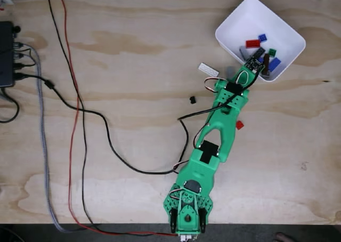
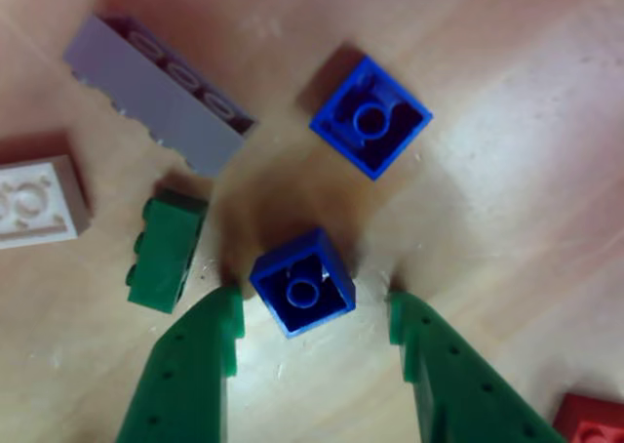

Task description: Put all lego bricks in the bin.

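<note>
Gripper (image 2: 314,306) status: partly open, both green fingers (image 2: 195,365) spread to either side of a blue brick (image 2: 302,282), holding nothing. The brick lies studs-down with its hollow underside facing up, between the jaws. A narrow gap shows on the left and a wider one on the right.

In the fixed view, the arm (image 1: 221,130) is stretched from its base at the table's (image 1: 133,39) near edge. Its tip is over the near rim of the bin (image 1: 234,23), which puts the open jaws above the drop zone. From where I stand, this reads as a pickup posture rather than a release.

The bin sits at the far right of the table. It already contains a red brick (image 1: 252,43), a grey brick (image 1: 246,53), a green brick (image 1: 272,52) and blue ones.

The other view shows a second blue brick (image 2: 370,118), a long grey brick (image 2: 161,97), a green brick (image 2: 166,251) and a white brick (image 2: 34,201) scattered loosely, as dropped pieces would lie. The surface beneath them looks warm tan, so I cannot tell whether it is bin floor or table.

Remaining on the table in the fixed view:
- a white plate (image 1: 208,70), just left of the bin
- a small black piece (image 1: 192,99), left of the arm
- a red piece (image 1: 239,124), just beside the arm's right flank
</note>
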{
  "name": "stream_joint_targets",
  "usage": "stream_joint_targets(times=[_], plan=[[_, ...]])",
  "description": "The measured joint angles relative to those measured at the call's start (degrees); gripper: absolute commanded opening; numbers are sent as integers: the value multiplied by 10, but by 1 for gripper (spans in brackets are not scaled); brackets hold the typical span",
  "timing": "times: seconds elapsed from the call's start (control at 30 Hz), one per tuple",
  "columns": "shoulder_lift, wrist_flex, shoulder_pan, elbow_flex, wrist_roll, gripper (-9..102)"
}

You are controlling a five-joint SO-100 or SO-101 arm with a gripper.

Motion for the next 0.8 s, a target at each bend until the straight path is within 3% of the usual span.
stream_joint_targets(times=[0.23, 0.47, 0.67, 0.8], plan=[[11, -30, 1, 13, -48, 0], [51, -62, 1, 69, -47, 0], [195, -98, 1, 169, 49, 0], [347, -91, 3, 91, 113, 0]])
